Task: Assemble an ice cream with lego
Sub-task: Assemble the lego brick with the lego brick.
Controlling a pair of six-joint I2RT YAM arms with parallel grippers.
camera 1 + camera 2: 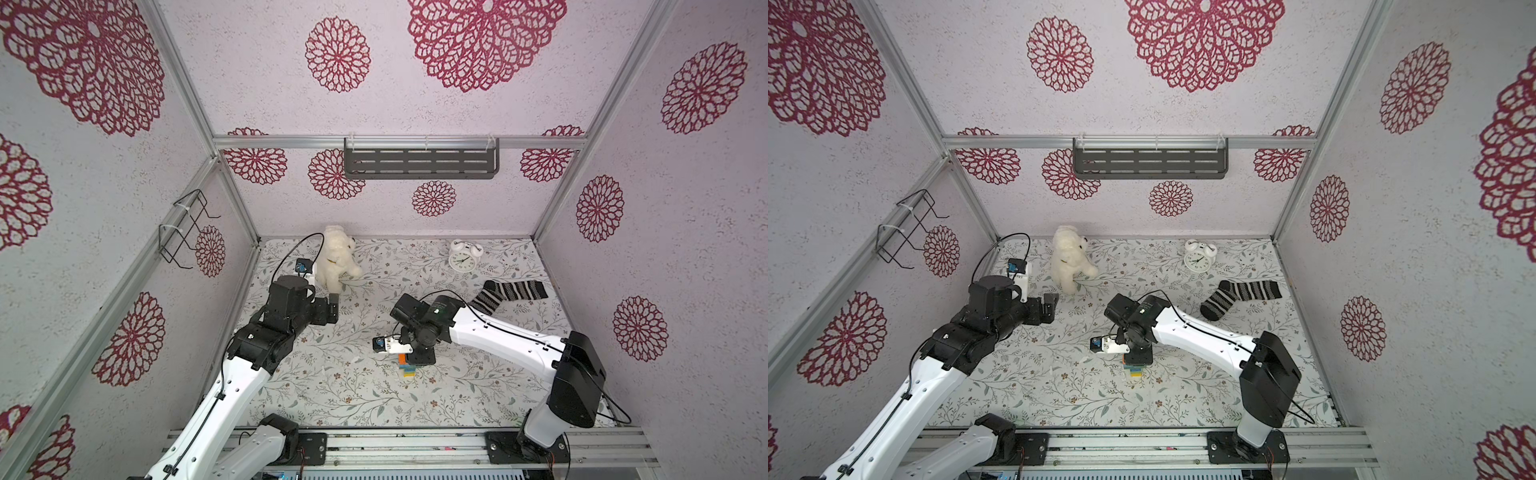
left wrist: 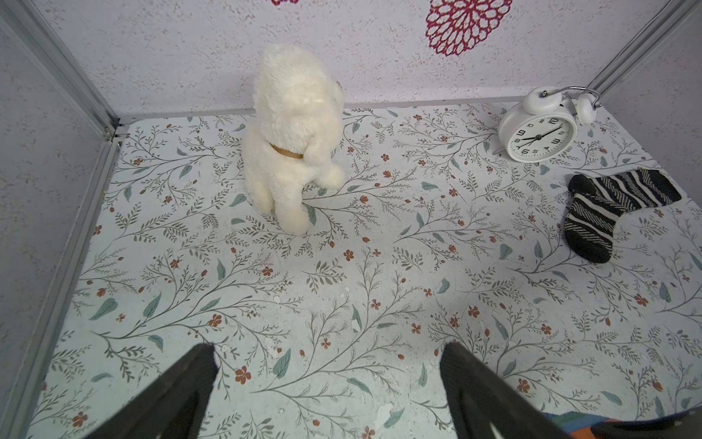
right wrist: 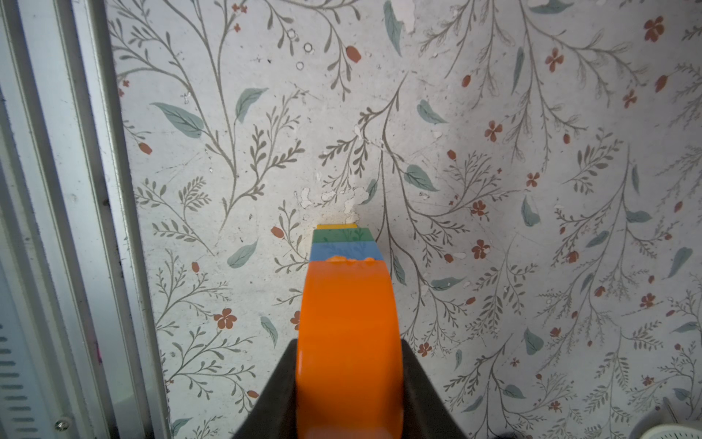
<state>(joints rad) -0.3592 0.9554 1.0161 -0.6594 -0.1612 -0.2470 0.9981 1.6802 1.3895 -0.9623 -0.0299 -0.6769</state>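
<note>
Ice cream [image 3: 349, 304], a stack of chunky plastic bricks, stands upright on the floral-print table [image 3: 494, 190] directly under the right claw [image 3: 348, 349].

- Right claw: pressed onto the flat sides of the orange half-round dome brick, one finger on each side, pinching it from above.
- Below the dome, farther from the claw: wide light-blue brick [image 3: 345, 251], then wide green brick [image 3: 342, 235], then a sliver of yellow brick [image 3: 336, 226]. The rest of the narrow stem is hidden by the wider bricks.
- Dome meets the light-blue brick; whether it is fully seated I cannot tell.
- No loose bricks seen on the table.
- Step, as I judge it: capping the stack, the last piece.
- Next move calls for a firm straight push down, then spreading the fingers and lifting straight up, since the narrow stem could tip.
- Left claw [image 2: 329, 353]: spread wide, holding nothing, hovering well apart from the stack.
- Beyond the left claw: white plush dog [image 2: 292, 144]; farther off, striped black-and-white sock [image 2: 607, 209] and white twin-bell alarm clock [image 2: 537, 137] near the back wall.
</note>
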